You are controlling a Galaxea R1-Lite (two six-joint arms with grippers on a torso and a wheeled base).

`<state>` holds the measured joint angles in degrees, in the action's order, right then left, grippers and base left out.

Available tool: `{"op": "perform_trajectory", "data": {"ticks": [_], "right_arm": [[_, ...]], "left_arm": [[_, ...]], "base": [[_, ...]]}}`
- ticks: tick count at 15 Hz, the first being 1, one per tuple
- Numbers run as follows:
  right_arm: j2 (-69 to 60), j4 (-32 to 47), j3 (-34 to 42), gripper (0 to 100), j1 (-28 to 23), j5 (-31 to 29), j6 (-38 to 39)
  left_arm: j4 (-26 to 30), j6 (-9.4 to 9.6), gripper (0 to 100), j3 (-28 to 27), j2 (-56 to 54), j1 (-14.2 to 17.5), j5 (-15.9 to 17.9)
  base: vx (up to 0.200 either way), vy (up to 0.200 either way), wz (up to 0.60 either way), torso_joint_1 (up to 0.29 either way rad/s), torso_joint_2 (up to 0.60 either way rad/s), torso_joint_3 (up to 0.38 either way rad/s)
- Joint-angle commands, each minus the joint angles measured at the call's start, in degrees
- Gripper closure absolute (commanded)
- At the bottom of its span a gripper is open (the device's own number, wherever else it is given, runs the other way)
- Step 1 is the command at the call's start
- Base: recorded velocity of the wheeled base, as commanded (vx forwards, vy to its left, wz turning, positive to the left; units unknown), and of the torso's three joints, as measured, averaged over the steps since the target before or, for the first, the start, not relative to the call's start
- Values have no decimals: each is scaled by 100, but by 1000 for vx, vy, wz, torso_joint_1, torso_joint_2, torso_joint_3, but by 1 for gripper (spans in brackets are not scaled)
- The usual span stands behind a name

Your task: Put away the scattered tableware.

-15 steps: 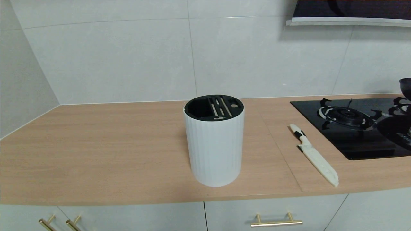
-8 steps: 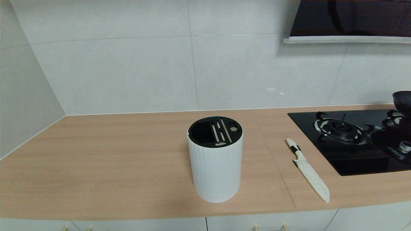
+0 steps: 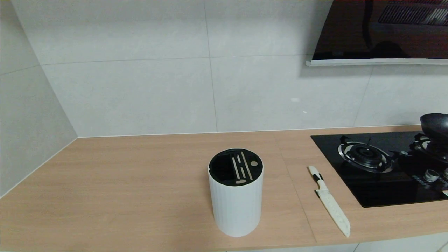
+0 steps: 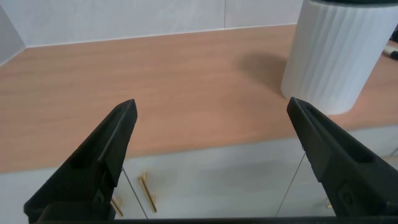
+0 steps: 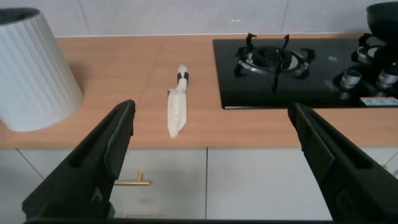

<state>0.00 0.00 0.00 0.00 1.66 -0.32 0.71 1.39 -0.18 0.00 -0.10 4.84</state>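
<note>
A white ribbed cylindrical holder (image 3: 236,195) with a black slotted top stands upright near the counter's front edge, and its side shows in the left wrist view (image 4: 336,53) and in the right wrist view (image 5: 34,68). A white knife (image 3: 329,205) with a black band on its handle lies flat on the wooden counter between the holder and the hob, blade toward the front edge; it also shows in the right wrist view (image 5: 177,106). My left gripper (image 4: 211,158) is open, held off the counter in front of the cabinet. My right gripper (image 5: 211,158) is open too, out in front of the knife.
A black gas hob (image 3: 381,168) with burners and knobs fills the counter's right part, with a dark pan (image 3: 435,124) on it. A dark range hood (image 3: 381,31) hangs above. Tiled walls close the back and left. White cabinet fronts with gold handles (image 5: 130,182) sit below the counter.
The whole head picture has shifted downward and things look smaller, so the camera has moved up and back. The holder and the knife lie where they were.
</note>
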Motion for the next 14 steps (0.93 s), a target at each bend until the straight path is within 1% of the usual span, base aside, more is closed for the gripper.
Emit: {"op": "perform_trajectory", "data": {"ticks": [1, 5, 14], "right_arm": [[9, 0, 0, 0, 9, 1, -3], [9, 0, 0, 0, 0, 10, -3], [0, 0, 0, 0, 0, 1, -3]], "left_arm": [[0, 2, 0, 1, 0, 1, -1], [0, 2, 0, 1, 0, 1, -1], [0, 2, 0, 1, 0, 1, -1]], "base": [[0, 0, 0, 207, -417, -207], [0, 0, 0, 183, -370, -194], [0, 0, 0, 6, -11, -6]]}}
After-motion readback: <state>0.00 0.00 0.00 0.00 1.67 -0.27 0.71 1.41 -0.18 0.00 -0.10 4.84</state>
